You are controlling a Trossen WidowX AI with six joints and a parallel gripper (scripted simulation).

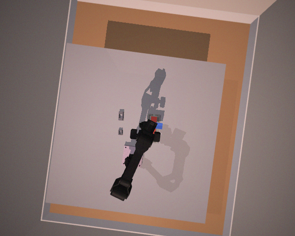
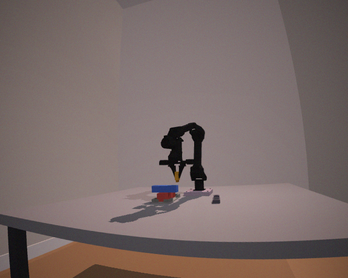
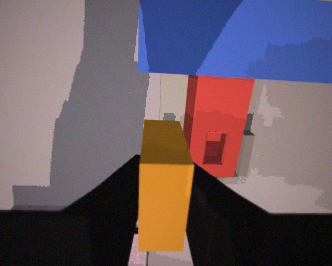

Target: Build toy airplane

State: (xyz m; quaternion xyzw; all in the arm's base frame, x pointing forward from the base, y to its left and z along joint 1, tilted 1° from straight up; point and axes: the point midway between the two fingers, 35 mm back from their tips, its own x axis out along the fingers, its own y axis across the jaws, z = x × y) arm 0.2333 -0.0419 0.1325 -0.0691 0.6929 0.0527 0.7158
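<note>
The red fuselage [image 1: 154, 119] [image 2: 165, 196] [image 3: 221, 105] sits in the grey cradle [image 2: 176, 196] [image 3: 245, 155]. The blue wing [image 1: 159, 125] [image 2: 165, 188] [image 3: 289, 50] lies across the top of the fuselage; its tab is hidden. The tail socket is empty in the wrist view, a small dark rectangular opening near the fuselage's end. My gripper [image 2: 177, 175] [image 3: 160, 163] is shut on the orange tail fin [image 2: 177, 176] [image 3: 164, 207], held upright above the fuselage's height. In the wrist view the fin appears left of the tail socket. The arm hides the fin in the top view.
Two small grey holders [image 1: 121, 115] [image 1: 120, 131] stand left of the cradle on the table [image 1: 91, 164]; in the exterior view one dark holder [image 2: 215, 199] shows at the right. The arm's pink base plate [image 1: 127, 152] [image 2: 208, 192] is right of the cradle in the exterior view.
</note>
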